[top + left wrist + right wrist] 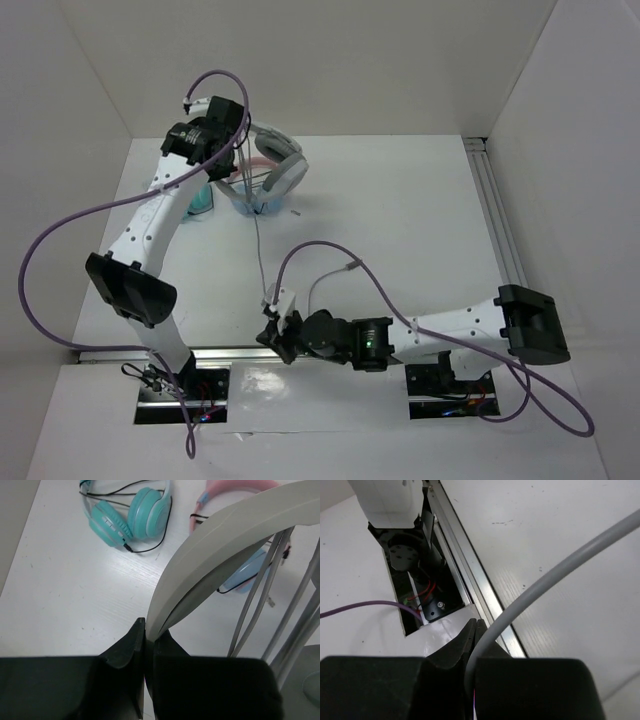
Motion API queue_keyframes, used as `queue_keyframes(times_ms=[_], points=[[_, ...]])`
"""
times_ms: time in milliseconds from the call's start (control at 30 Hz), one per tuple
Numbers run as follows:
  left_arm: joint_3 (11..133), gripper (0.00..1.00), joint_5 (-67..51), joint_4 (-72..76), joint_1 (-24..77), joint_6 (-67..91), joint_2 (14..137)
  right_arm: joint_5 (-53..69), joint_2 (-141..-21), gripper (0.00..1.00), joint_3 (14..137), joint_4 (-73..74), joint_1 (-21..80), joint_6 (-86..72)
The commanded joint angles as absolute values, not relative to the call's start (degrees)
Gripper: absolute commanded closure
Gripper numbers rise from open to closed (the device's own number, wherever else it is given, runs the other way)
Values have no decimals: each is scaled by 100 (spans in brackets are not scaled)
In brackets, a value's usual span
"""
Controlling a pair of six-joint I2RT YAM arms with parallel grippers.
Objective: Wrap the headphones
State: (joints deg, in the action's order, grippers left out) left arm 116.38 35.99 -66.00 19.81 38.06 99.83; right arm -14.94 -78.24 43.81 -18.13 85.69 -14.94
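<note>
The light-grey headphones (283,166) hang above the far left of the table. My left gripper (238,150) is shut on their wide headband (225,535), which rises from between the jaws of the left gripper (149,630) in the left wrist view. Several strands of the thin grey cable (257,592) run down beside the headband. The cable (259,250) stretches from the headphones toward the near edge. There my right gripper (275,322) is shut on it. In the right wrist view the cable (545,577) curves out of the closed jaws of the right gripper (479,627).
A teal pair of headphones (130,517) and a pink-banded blue pair (240,577) lie on the table under the left gripper; they also show in the top view (200,195) (255,207). An aluminium rail (470,560) runs along the near edge. White walls enclose the table.
</note>
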Motion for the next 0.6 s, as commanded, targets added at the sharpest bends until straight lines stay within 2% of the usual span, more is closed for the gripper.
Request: queue_keyframes(times_ms=[0, 233, 467, 567], points=[[11374, 100, 4068, -6258, 2074, 4280, 10054, -2733, -7718, 100, 4938, -450, 8938, -1266], [9722, 100, 4069, -5521, 1854, 3991, 9563, -3691, -6777, 100, 5649, 693, 9220, -888], [8974, 100, 4360, -5485, 2792, 3825, 9028, -4850, -6355, 100, 6407, 1520, 9159, 16], [8763, 100, 4359, -5273, 3189, 3157, 8737, -5010, -6205, 100, 6355, 1477, 8492, 851]])
